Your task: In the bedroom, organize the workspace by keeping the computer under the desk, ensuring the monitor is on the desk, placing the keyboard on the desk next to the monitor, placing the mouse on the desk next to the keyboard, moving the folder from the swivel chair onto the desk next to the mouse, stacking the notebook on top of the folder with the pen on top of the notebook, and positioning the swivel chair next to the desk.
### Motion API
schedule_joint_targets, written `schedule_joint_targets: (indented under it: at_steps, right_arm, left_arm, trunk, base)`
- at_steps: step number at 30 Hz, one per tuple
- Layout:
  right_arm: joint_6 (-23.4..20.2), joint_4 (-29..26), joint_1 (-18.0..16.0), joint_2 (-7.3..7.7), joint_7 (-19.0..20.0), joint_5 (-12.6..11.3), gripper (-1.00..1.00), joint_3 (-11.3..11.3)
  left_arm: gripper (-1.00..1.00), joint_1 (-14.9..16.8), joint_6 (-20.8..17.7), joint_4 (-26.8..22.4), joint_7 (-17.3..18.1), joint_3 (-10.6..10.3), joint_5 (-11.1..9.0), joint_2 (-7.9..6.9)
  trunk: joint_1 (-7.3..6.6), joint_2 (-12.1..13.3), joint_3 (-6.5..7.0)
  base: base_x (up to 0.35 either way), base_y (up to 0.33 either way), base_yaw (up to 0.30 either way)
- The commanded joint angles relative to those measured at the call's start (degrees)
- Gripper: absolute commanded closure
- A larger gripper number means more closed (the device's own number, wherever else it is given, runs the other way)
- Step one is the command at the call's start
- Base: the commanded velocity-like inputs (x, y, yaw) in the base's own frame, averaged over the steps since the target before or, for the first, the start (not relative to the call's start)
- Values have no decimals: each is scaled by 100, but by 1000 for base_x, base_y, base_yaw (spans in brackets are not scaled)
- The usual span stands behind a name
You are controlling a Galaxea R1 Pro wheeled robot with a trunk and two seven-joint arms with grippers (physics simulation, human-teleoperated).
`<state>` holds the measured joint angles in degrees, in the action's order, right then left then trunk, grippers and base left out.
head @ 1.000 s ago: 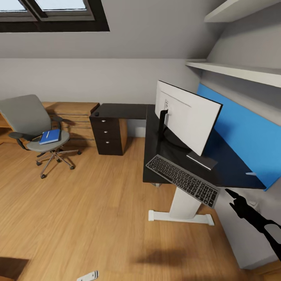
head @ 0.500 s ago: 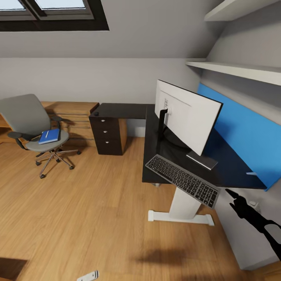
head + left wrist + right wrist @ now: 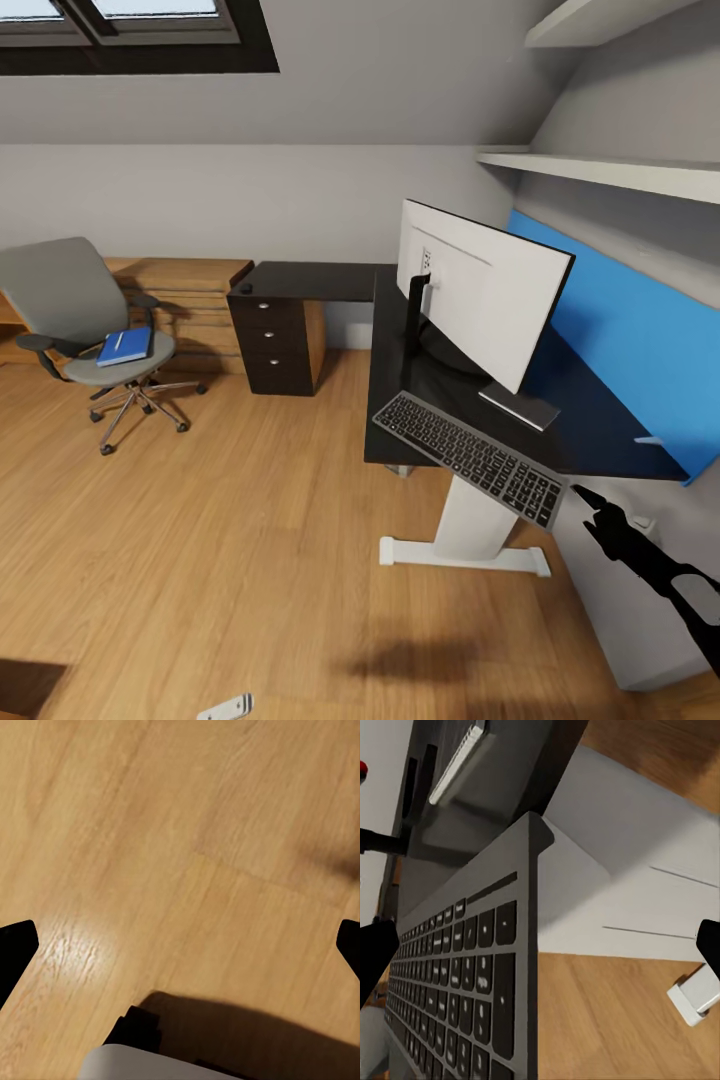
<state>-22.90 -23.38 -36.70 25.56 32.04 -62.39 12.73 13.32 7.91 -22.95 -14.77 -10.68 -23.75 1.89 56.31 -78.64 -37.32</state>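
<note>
Head view shows one desk [image 3: 320,282] bearing one monitor [image 3: 482,293] and one keyboard [image 3: 470,458], which lies skewed at the near edge with its corner overhanging. One swivel chair [image 3: 60,295] stands well apart, with one blue folder [image 3: 125,346] on its seat. The right gripper [image 3: 585,496] hovers just beside the keyboard's overhanging corner, jaws spread wide; the left gripper's [image 3: 180,945] jaws are likewise spread above bare floor [image 3: 180,855].
</note>
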Motion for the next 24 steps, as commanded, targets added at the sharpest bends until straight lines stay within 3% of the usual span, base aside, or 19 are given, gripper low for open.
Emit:
schedule_joint_targets:
  at_steps: [1, 16, 24]
  right_arm:
    - [-49, 2, -4, -33, 8, -14, -100, 21]
    - [-48, 3, -4, -425, 24, 355, -100, 19]
    - [-48, 1, -4, -523, 52, 510, -100, 19]
  left_arm:
    - [-100, 4, 26, 1, -38, -49, -51, -4]
    - [-100, 4, 26, 1, -33, -49, -51, -4]
    - [-100, 4, 26, 1, -28, -42, -51, -4]
  trunk:
    - [0, -3, -5]
    - [0, -3, -5]
    - [0, -3, -5]
  base:
    - [0, 0, 0]
    - [0, 0, 0]
    - [0, 0, 0]
